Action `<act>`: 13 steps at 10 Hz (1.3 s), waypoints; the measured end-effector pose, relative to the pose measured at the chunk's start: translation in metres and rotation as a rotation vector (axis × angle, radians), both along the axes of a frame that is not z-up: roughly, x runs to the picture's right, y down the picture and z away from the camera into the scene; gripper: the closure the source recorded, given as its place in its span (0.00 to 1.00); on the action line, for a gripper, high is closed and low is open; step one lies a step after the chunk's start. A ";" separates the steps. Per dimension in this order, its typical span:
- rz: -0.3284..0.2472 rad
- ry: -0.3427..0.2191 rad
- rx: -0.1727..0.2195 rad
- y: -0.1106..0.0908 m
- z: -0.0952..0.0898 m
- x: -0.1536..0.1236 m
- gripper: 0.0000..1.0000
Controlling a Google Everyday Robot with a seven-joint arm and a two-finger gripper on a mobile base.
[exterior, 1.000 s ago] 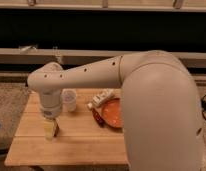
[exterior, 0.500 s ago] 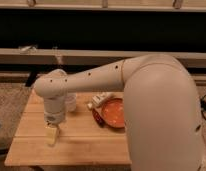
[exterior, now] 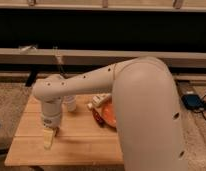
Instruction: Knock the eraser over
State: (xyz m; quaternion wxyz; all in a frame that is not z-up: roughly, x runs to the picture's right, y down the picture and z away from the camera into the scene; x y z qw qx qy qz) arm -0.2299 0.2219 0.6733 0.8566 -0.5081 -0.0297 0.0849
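Wooden table, dark shelving behind. Gripper hangs low over the table's front-left part, pointing down; spread or pinched, can't tell. Eraser: can't pick it out. My guess is it sits at or under the gripper tip, hidden. It should be light, stiff and slightly grippy, so no grasp is needed. A sideways nudge high on its broad face should tip it. Clear cup and orange bowl stand further back.

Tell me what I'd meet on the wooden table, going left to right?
Robot's gripper, low over the left of the wooden table → clear plastic cup → long white labelled bar → round orange plate.
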 end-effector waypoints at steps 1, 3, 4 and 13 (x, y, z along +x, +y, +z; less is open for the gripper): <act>0.000 -0.003 -0.008 0.004 0.003 -0.003 0.20; 0.000 -0.012 -0.020 0.009 0.008 -0.010 0.20; 0.002 -0.017 -0.021 0.009 0.009 -0.013 0.20; 0.032 -0.104 0.050 -0.023 0.007 -0.058 0.20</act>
